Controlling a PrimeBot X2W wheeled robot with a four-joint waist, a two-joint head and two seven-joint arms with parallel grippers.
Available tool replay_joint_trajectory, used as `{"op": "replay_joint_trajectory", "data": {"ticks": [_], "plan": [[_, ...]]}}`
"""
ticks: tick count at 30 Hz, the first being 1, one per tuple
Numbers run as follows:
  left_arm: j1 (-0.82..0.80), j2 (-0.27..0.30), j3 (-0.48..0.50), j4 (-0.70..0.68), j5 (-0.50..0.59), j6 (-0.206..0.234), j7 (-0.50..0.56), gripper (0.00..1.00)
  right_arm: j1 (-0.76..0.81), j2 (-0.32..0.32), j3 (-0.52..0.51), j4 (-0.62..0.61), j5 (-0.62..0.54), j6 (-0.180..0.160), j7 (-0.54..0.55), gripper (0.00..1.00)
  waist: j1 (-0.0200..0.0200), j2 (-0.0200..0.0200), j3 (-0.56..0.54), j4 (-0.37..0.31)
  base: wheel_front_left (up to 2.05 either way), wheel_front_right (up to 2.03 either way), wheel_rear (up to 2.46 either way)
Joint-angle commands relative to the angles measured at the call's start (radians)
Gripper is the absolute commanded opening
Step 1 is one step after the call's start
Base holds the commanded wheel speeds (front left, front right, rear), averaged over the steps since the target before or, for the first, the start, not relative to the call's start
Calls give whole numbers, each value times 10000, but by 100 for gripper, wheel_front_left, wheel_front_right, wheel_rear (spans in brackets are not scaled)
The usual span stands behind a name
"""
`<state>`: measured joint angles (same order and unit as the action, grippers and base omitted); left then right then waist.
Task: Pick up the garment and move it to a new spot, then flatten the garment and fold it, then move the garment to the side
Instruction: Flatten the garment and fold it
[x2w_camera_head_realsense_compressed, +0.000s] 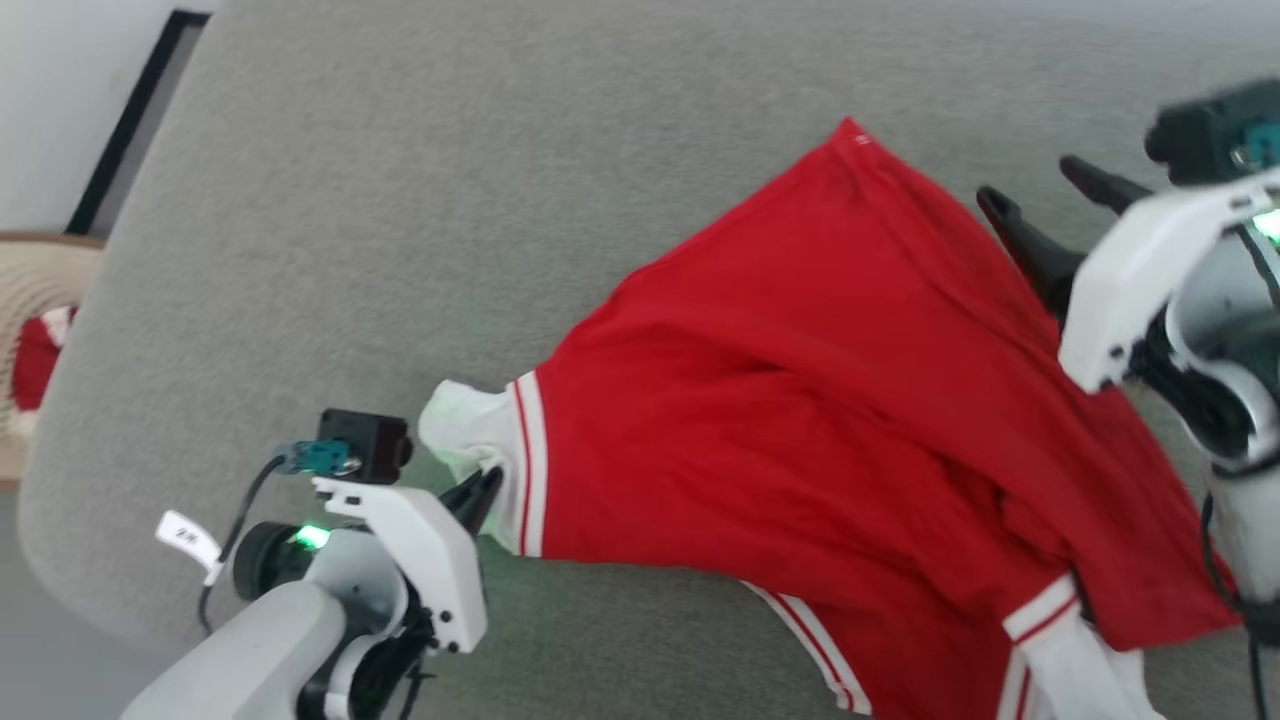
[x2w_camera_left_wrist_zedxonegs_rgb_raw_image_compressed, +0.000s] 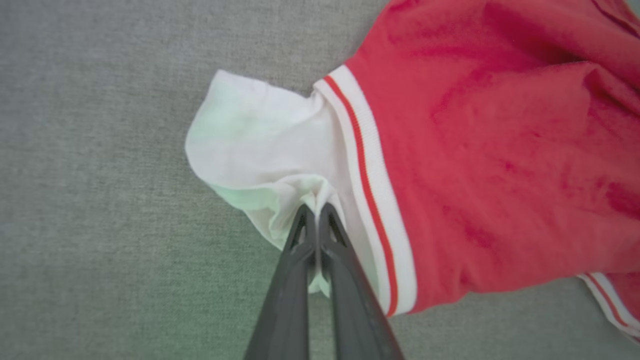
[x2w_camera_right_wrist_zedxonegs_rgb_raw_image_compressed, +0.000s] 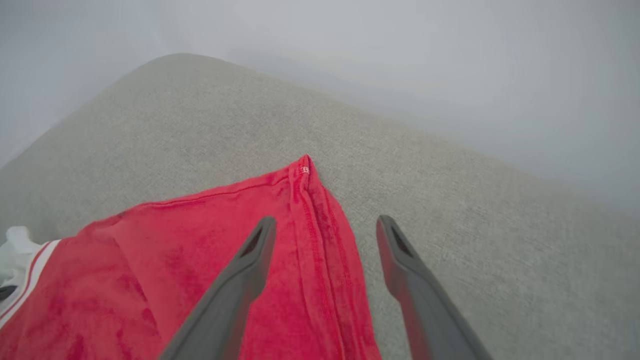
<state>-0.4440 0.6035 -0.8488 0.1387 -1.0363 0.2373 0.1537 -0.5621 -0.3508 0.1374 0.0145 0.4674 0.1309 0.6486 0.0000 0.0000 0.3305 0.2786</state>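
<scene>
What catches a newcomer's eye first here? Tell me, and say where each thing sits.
The red garment sprawls across the grey padded surface, from the middle toward the lower right of the head view. The left gripper pinches its white sleeve end at the lower left, jaws shut on the cloth. The right gripper stands open beside the garment's far corner, at the upper right.

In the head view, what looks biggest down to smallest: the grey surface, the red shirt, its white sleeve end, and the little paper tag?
1. grey surface
2. garment
3. white sleeve end
4. paper tag, smallest even though it sits nearer the camera
</scene>
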Motion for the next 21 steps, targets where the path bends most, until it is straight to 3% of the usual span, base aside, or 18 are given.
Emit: {"op": "replay_joint_trajectory", "data": {"ticks": [1,9,21], "plan": [[-208,-143,-74,62,177,-93,-15,0,-443,-120,239,595,117,-3,-195,100,0,0,256,441,0,0,0],[-661,-818,-347,572,300,-505,-138,0,-2692,-610,2112,4321,526,-3,108,100,0,0,598,1376,0,0,0],[-1081,-1537,-611,1463,347,-1087,-333,0,-4214,-1165,5556,7437,1324,-5,1639,100,0,0,958,2090,0,0,0]]}}
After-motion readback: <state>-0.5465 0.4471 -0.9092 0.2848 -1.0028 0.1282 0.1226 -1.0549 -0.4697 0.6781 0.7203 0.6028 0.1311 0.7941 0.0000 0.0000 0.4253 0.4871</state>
